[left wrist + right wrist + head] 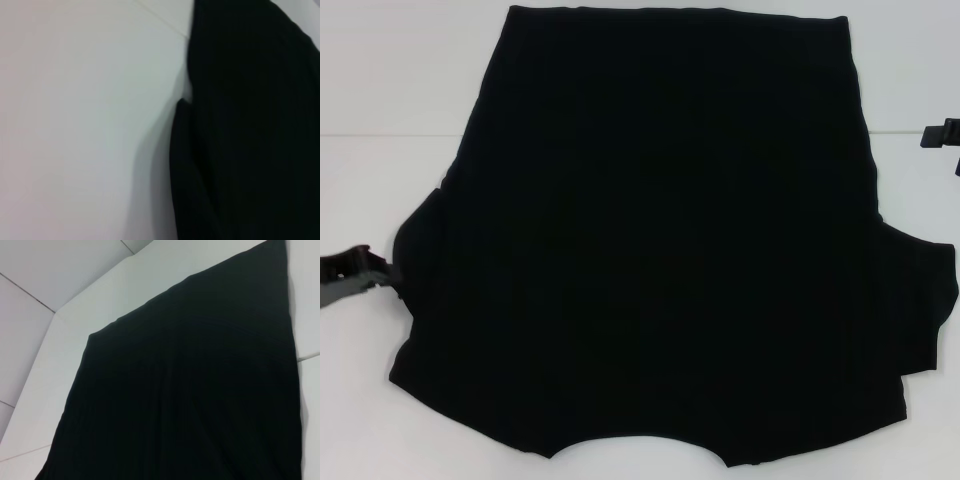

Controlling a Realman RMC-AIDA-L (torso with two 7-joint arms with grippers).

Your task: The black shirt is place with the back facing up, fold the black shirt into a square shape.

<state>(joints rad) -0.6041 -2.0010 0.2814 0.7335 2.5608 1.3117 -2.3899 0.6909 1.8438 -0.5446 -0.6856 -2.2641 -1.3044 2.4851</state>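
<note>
Item: black shirt (670, 250), spread flat on white table (400, 80), filling most of the head frame; hem at top, neckline curve at bottom centre, sleeves flaring at lower left and lower right. No lettering on the upward face. Left gripper (360, 270): left edge of frame, low, tip just beside the left sleeve, possibly touching it; finger opening cannot be judged. Right gripper (942, 135): upper right edge, apart from the fabric, mostly cropped; fingers wide open.
</note>
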